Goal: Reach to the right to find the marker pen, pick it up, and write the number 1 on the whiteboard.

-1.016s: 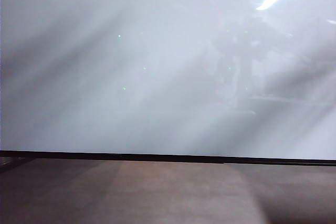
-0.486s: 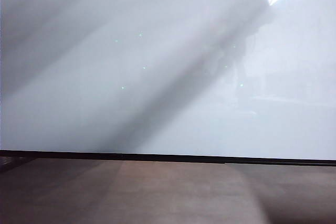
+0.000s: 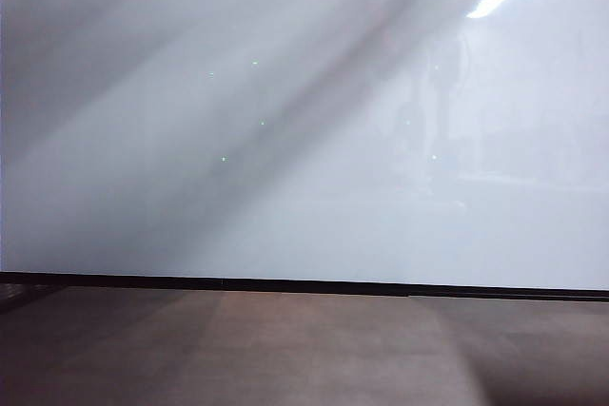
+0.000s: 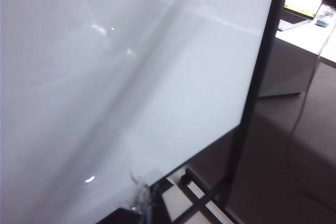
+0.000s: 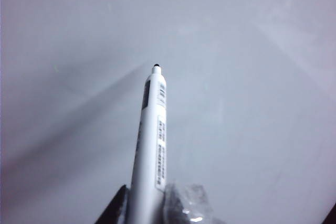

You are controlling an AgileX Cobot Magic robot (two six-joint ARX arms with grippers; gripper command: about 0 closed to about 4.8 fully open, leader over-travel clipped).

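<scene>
The whiteboard [image 3: 304, 140] fills the exterior view, glossy white, with neither gripper in that view. In the right wrist view my right gripper [image 5: 150, 204] is shut on the marker pen [image 5: 152, 140], a white barrel with a small black tip [image 5: 156, 67] pointing at the whiteboard [image 5: 247, 45]. The pen's shadow runs up to the tip; whether it touches I cannot tell. My left gripper [image 4: 144, 200] hangs near the lower corner of the whiteboard [image 4: 105, 77], only blurred tips showing. The number 1 is out of view.
The board's black lower edge [image 3: 304, 284] meets brown-grey floor [image 3: 304, 349]. A black stand post [image 4: 257, 87] holds the board's side. Beyond it are a white desk [image 4: 283, 61] with a laptop [image 4: 302, 9] and a thin cable [image 4: 302, 108].
In the exterior view the broad diagonal shadow on the board has swung and grown, and the dark reflection at the right has faded.
</scene>
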